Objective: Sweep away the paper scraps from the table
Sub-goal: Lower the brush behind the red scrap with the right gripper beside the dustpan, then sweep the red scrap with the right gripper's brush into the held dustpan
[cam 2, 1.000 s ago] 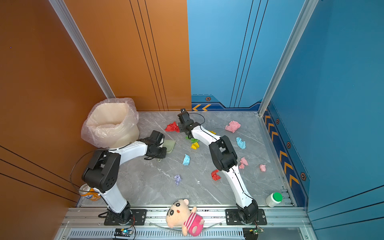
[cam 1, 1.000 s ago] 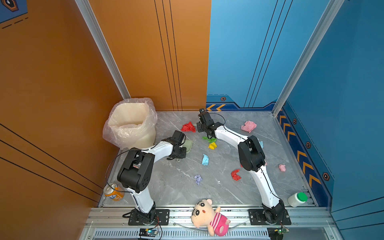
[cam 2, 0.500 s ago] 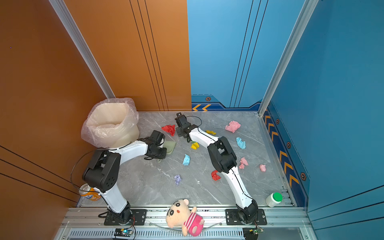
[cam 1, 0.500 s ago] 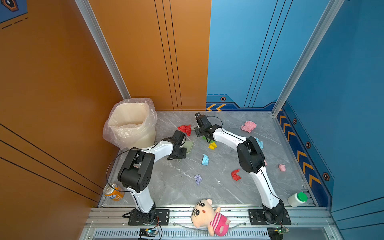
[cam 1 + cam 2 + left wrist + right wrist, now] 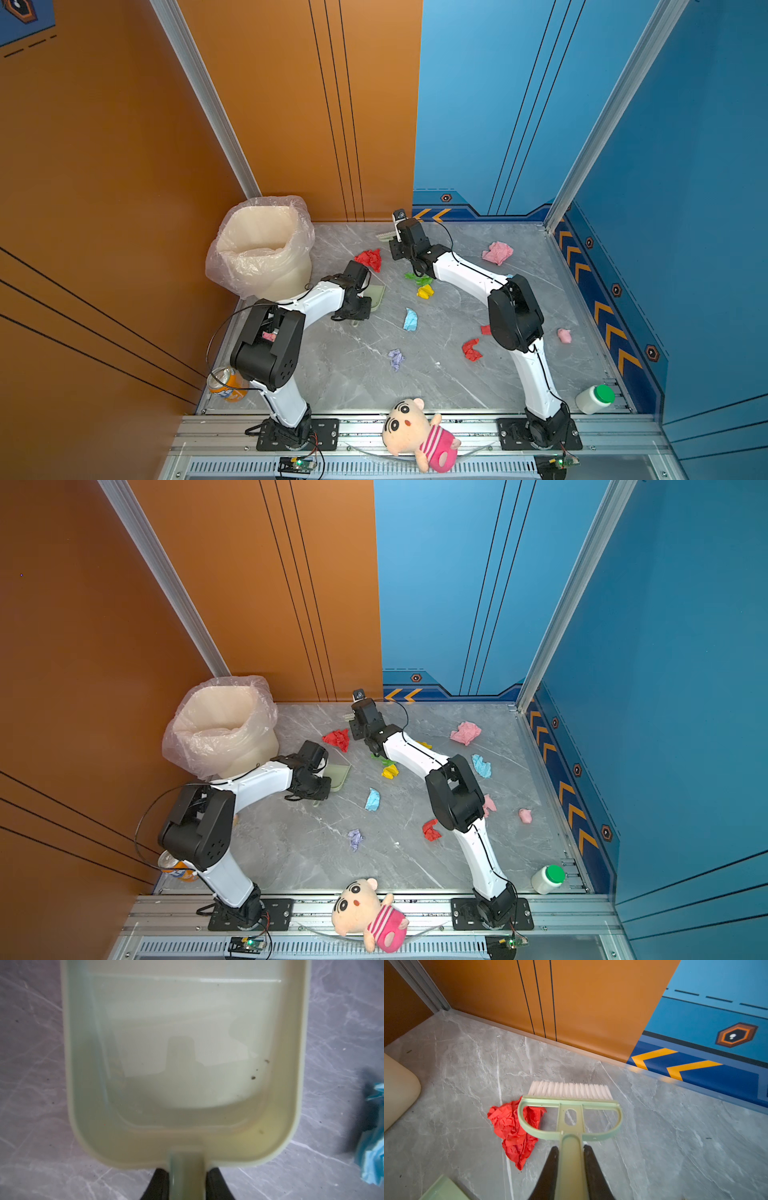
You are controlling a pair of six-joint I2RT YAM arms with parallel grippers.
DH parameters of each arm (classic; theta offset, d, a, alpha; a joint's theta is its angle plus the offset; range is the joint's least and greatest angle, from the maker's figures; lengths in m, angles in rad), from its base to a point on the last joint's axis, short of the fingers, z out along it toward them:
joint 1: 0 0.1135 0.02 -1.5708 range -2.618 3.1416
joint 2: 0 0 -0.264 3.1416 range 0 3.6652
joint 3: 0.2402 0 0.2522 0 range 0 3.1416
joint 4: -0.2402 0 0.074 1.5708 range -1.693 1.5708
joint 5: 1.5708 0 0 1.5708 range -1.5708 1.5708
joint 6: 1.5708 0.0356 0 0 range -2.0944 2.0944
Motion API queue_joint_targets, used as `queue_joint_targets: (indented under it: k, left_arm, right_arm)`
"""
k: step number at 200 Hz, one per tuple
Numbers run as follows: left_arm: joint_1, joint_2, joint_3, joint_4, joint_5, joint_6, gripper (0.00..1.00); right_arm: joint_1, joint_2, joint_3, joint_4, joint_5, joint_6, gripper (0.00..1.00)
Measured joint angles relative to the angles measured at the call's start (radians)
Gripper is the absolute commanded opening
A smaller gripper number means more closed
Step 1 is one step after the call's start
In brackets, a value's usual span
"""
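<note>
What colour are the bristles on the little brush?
White. The bristles show best in the right wrist view.

Arms (image 5: 320, 297) — white shells, black joints, black cables (image 5: 232, 318), screwed black base plates (image 5: 328, 434); right pincer (image 5: 570, 1146) black, tapered.

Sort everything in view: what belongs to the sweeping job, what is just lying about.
Job: crumpled coloured paper scraps; pale green plastic dustpan; pale green white-bristled brush; cream bin lined with clear plastic bag; grey marble table.
Lying about: cream plush doll in pink stripes; orange drinks can; white bottle with green cap.
</note>
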Motion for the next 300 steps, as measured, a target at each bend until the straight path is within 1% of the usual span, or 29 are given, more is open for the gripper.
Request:
queue_joint_targets:
  k: [22,58,105,124,169,209,300]
  left_arm:
    - [0.000,0.000,0.000,-0.002,0.000,0.000,0.19]
    - [0.000,0.000,0.000,-0.011,0.000,0.000,0.19]
    - [0.000,0.000,0.000,-0.015,-0.001,0.000,0.19]
    - [0.000,0.000,0.000,-0.015,-0.001,0.000,0.19]
    - [0.000,0.000,0.000,-0.015,-0.001,0.000,0.19]
    - [0.000,-0.001,-0.008,-0.014,-0.001,0.000,0.19]
    - [0.000,-0.003,-0.033,-0.018,-0.001,-0.001,0.19]
  right_arm:
    - [0.010,0.048,0.046,0.002,-0.002,0.003,0.00]
    - [0.024,0.104,0.056,-0.014,-0.016,0.002,0.00]
    - [0.037,0.111,0.055,-0.077,-0.029,-0.051,0.00]
    - [0.050,0.108,0.031,-0.081,-0.028,-0.069,0.00]
    - [0.080,0.065,-0.076,-0.095,-0.034,-0.098,0.00]
    - [0.088,-0.019,-0.161,-0.109,-0.034,-0.125,0.00]
    - [0.095,-0.159,-0.277,-0.163,-0.059,-0.159,0.00]
